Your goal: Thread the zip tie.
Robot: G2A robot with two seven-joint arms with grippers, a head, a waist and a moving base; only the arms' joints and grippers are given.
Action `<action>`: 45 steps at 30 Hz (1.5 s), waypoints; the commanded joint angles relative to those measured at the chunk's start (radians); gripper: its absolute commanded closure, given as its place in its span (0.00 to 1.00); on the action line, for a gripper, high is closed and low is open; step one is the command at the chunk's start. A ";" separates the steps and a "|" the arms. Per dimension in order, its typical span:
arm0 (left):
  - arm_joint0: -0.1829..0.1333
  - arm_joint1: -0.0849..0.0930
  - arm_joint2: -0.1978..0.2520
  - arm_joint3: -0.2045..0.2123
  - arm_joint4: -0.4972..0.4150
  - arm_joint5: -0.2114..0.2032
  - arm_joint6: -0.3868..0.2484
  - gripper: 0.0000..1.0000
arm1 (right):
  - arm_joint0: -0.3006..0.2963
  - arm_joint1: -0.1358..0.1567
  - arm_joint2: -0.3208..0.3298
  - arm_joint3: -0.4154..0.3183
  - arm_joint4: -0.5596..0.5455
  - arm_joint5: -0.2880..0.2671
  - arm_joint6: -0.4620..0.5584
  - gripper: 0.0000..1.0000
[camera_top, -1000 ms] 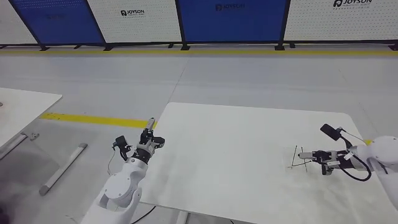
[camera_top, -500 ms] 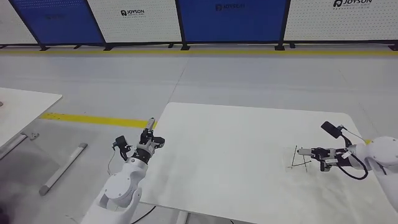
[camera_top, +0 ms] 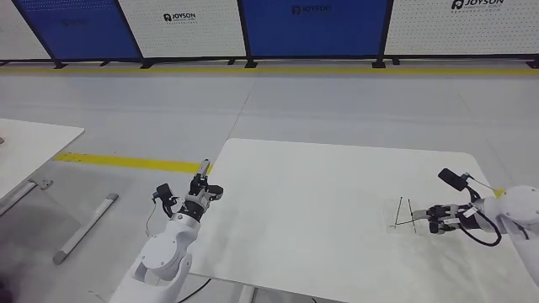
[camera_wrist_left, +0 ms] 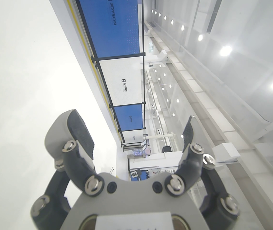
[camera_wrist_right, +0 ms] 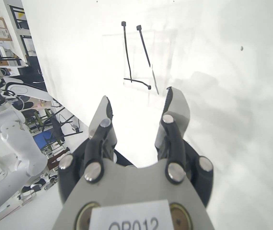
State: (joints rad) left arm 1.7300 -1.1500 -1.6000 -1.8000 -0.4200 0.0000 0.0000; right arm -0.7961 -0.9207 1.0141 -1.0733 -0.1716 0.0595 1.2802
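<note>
3 thin black zip ties (camera_wrist_right: 127, 53) on smooth white table (camera_wrist_right: 78, 25).

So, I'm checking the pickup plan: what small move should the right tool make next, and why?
Probably ease the right tool forward and down onto the nearest zip tie: the tool is open, and that tie lies flat on the table just ahead of it, not yet gripped.
</note>
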 commanded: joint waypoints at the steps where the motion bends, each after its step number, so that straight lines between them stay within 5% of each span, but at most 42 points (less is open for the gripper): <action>1: 0.000 0.000 0.000 0.000 0.000 0.000 0.000 0.00 | 0.005 -0.002 -0.004 0.006 -0.002 0.005 0.002 0.55; 7: 0.000 0.000 0.000 0.000 0.000 0.000 0.000 0.00 | 0.029 -0.011 -0.027 0.027 -0.022 0.037 0.001 0.56; 11: 0.000 0.000 0.000 0.000 0.000 0.000 0.000 0.00 | 0.046 -0.019 -0.046 0.041 -0.027 0.051 -0.001 0.69; 16: 0.000 0.000 0.000 0.000 0.000 0.000 0.000 0.00 | 0.070 -0.033 -0.074 0.073 -0.035 0.066 -0.006 0.68; 45: 0.000 0.000 0.000 0.000 0.000 0.000 0.000 0.00 | 0.130 -0.068 -0.118 0.171 -0.036 0.035 -0.002 0.85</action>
State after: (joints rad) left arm 1.7300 -1.1500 -1.6000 -1.8000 -0.4200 0.0000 0.0000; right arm -0.6677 -0.9874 0.8967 -0.9041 -0.2080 0.0951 1.2783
